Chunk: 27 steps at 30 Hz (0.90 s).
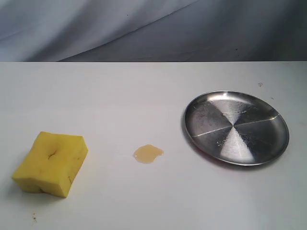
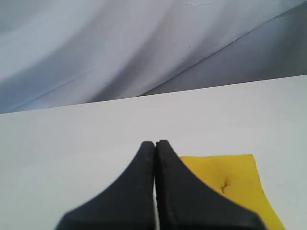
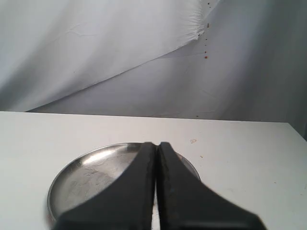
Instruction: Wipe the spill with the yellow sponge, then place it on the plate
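Note:
The yellow sponge [image 1: 51, 164] lies on the white table at the front left, a thick foam block with a dent on top. A small amber spill [image 1: 148, 154] sits in the middle. The shiny silver plate [image 1: 236, 127] rests at the right, with nothing on it. Neither gripper shows in the exterior view. In the left wrist view my left gripper [image 2: 155, 143] is shut with nothing in it, and the sponge [image 2: 235, 179] lies beyond and beside its black fingers. In the right wrist view my right gripper [image 3: 156, 144] is shut, held in front of the plate [image 3: 91, 175].
A grey-white cloth backdrop [image 1: 153, 28] hangs behind the table's far edge. A few tiny specks [image 1: 260, 85] mark the tabletop near the plate.

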Tool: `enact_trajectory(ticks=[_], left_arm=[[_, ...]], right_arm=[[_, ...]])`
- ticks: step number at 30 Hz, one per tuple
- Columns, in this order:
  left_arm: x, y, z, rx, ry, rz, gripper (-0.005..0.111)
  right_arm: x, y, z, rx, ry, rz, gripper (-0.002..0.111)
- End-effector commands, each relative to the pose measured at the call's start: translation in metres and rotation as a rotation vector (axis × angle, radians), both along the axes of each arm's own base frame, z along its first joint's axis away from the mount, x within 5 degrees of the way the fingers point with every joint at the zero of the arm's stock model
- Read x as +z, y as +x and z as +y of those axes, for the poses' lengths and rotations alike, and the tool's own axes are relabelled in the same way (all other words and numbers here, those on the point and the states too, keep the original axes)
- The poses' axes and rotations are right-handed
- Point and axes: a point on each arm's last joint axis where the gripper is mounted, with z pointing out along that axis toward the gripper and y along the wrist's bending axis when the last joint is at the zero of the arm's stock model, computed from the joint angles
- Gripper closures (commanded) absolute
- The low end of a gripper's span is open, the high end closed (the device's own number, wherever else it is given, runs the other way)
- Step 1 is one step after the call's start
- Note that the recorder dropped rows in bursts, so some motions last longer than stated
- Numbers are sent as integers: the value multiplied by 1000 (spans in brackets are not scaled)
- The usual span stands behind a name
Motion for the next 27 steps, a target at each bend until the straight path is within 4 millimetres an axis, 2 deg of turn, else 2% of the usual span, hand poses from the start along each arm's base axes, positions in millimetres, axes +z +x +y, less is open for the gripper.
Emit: enact_trajectory(ticks=[1, 12, 16, 19, 21, 27], left_arm=[[2, 0, 0, 2, -4, -12, 107], [2, 0, 0, 2, -4, -12, 107], [2, 0, 0, 2, -4, -12, 107], [2, 0, 0, 2, -4, -12, 107], [2, 0, 0, 2, -4, -12, 107], [2, 0, 0, 2, -4, -12, 107]], right_arm=[[-1, 0, 0, -2, -2, -4, 108], [1, 0, 0, -1, 9, -18, 108], [4, -1, 1, 10, 182, -13, 108], [8, -1, 1, 16, 417, -11, 108], [7, -1, 1, 20, 469, 14, 108], [42, -4, 8, 83, 413, 110, 108]])
